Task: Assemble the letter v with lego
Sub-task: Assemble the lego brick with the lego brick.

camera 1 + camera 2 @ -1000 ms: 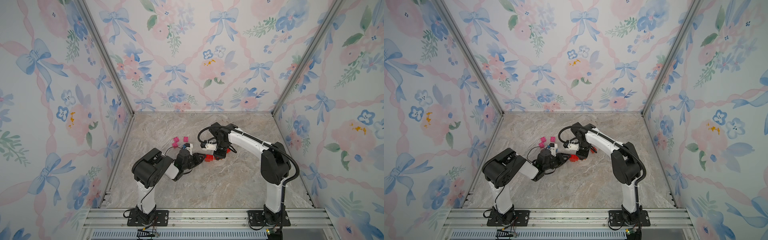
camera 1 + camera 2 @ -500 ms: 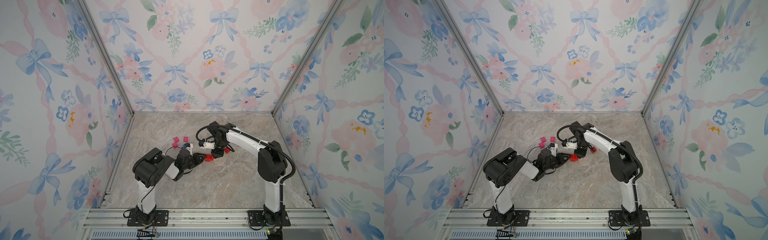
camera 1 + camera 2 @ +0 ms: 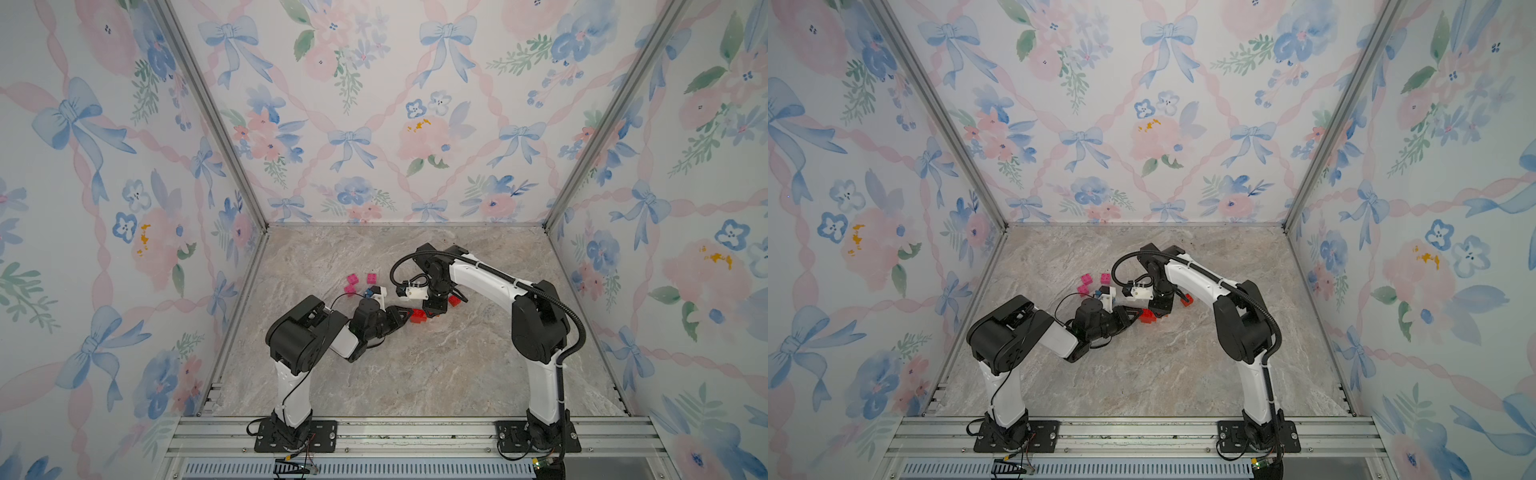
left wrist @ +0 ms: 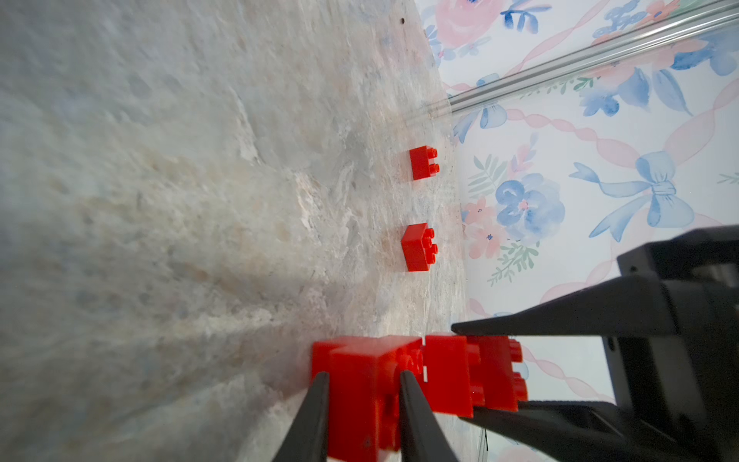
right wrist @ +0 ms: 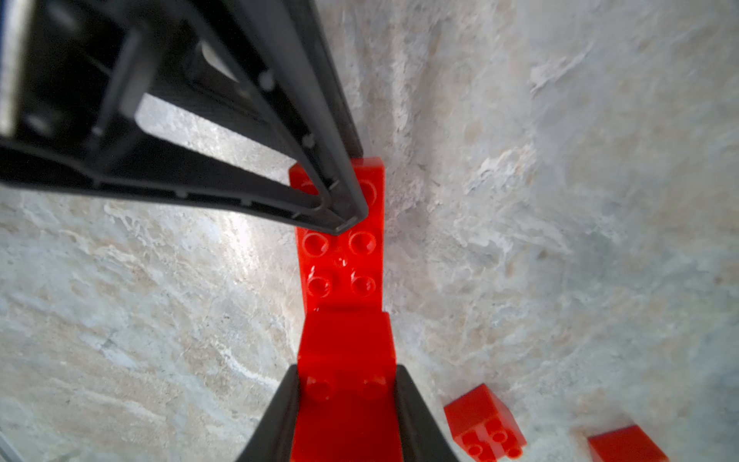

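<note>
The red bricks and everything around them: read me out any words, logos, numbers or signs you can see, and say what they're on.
No text can be read in any view.
On the red bricks: bare studs, no legible lettering.
On the pink bricks: too small to tell.
On the walls: flowers and bows only, no words.
On the robot arms: no label visible.

Top views: red stack sits half under the right gripper, brick count too small to tell. Blue brick is mostly behind the left wrist camera. Left wrist view: left-held brick is blurred and cut by the frame edge. Right wrist view: right-held brick and corner brick are cut off, and the left gripper covers some studs.
</note>
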Tool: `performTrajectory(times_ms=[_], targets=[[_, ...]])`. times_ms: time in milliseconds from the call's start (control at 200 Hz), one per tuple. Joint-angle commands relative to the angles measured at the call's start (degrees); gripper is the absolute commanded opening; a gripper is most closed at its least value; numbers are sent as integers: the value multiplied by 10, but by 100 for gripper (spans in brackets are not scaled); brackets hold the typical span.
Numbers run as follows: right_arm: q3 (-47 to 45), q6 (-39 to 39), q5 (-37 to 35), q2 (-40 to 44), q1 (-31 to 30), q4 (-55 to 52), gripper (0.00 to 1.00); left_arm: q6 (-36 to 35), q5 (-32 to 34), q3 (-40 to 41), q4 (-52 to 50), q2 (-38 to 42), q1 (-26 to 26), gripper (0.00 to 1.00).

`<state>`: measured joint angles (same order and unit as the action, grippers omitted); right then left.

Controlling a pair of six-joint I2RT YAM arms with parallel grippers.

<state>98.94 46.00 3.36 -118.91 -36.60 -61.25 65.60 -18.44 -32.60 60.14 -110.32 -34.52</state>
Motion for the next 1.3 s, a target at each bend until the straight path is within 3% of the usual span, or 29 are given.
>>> performTrajectory(times_ms=[0, 390, 820, 1295], targets=[[16, 26, -26, -30, -8, -42, 0, -14, -3, -3, -23, -19, -5, 0], [32, 37, -24, -54, -26, -57, 0, -14, -1, 0, -23, -17, -3, 0], [45, -1, -32, -92, -37, -63, 0, -13, 1, 1, -23, -14, -4, 0], [49, 7, -57, -62, 0, -93, 0, -16, 0, 1, -24, -18, -3, 0]])
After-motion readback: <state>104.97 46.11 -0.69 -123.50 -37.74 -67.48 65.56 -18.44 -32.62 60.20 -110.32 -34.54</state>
